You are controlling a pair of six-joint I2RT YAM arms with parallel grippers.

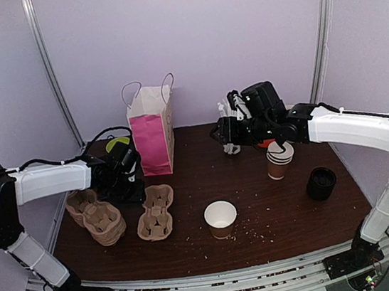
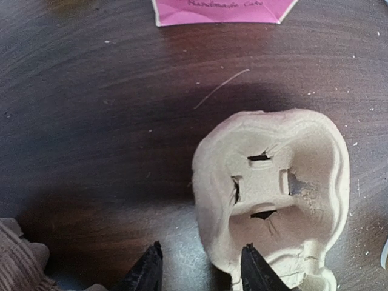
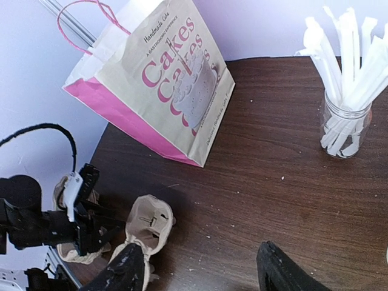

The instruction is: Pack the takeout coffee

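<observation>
Crumb-speckled dark wood table [image 1: 202, 151], lavender walls. The open paper cup [image 1: 221, 219] stands well in front of the cake bag [image 1: 151, 133], apart from both my grippers. In front of the bag my left gripper [image 2: 202, 248], jaws parted, nears the rim of a pulp carrier [image 2: 273, 188]. My right gripper [image 3: 200, 257] hangs parted and empty to the bag's right.

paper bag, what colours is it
Paper bag: cream front, pink Cakes lettering, solid pink sides; clearest in the right wrist view.
</observation>
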